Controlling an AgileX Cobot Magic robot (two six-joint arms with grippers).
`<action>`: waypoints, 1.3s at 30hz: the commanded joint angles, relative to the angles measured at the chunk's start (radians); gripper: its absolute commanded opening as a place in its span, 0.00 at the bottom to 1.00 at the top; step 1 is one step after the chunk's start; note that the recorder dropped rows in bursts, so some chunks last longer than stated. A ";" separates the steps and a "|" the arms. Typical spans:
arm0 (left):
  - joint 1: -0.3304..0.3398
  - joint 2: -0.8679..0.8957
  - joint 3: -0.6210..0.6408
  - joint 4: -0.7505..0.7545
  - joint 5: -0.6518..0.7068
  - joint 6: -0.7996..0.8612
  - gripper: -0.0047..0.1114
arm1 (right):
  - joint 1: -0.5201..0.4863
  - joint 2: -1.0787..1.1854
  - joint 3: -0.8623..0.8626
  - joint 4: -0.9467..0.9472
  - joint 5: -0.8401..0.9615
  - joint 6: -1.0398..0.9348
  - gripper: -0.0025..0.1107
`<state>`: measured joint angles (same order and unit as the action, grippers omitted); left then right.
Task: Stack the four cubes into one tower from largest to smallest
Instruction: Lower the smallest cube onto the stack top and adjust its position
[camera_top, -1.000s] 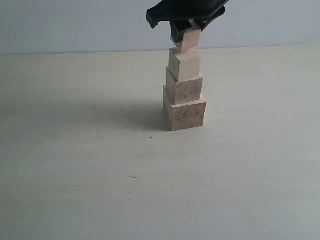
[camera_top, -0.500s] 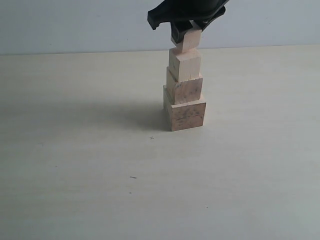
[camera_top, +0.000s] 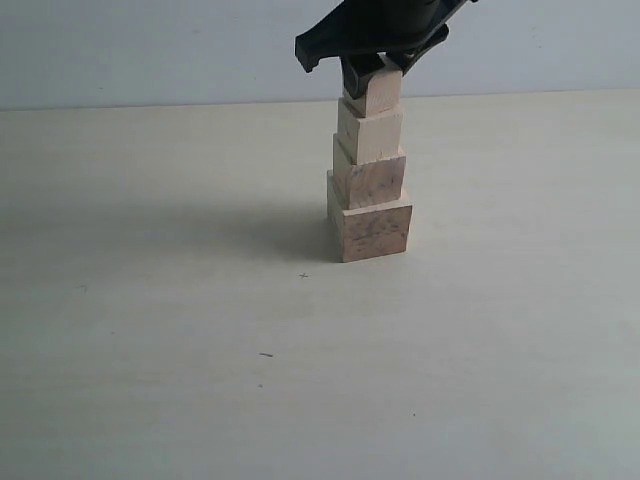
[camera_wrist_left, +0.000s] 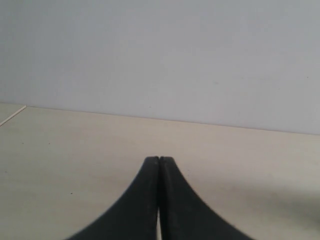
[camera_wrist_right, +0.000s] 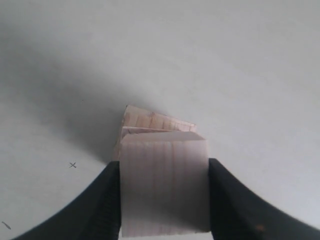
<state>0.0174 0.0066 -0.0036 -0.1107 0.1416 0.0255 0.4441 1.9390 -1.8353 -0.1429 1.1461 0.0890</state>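
Observation:
A tower (camera_top: 369, 180) of light-wood cubes stands on the table. The largest cube (camera_top: 370, 228), with mottled grain, is at the bottom, the second cube (camera_top: 370, 177) sits on it, and a paler third cube (camera_top: 371, 132) is above that. The smallest cube (camera_top: 380, 93) rests on top, a little to the right of centre, with my right gripper (camera_top: 375, 72) shut on it from above. In the right wrist view the smallest cube (camera_wrist_right: 164, 182) fills the gap between both fingers (camera_wrist_right: 102, 200), with lower cubes (camera_wrist_right: 157, 121) showing behind it. My left gripper (camera_wrist_left: 159, 160) is shut on nothing, above bare table.
The pale tabletop (camera_top: 150, 330) surrounds the tower, with a small cross mark (camera_top: 303, 276) near its base. A grey wall (camera_top: 150, 50) rises behind the table's far edge.
My right gripper has lowered the smallest cube from a tilted pose just above the tower until it sits level on the third cube. The left gripper view gives no earlier frame.

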 joint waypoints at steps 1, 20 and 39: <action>-0.007 -0.007 0.004 -0.006 -0.001 -0.002 0.04 | -0.004 0.010 0.000 0.012 0.010 -0.009 0.02; -0.007 -0.007 0.004 -0.006 -0.001 0.001 0.04 | -0.004 0.010 -0.042 0.058 0.040 -0.005 0.02; -0.007 -0.007 0.004 -0.006 -0.001 -0.002 0.04 | -0.010 0.012 -0.079 0.010 0.058 -0.015 0.02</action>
<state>0.0174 0.0066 -0.0036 -0.1107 0.1416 0.0255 0.4405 1.9521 -1.9059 -0.1294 1.2030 0.0818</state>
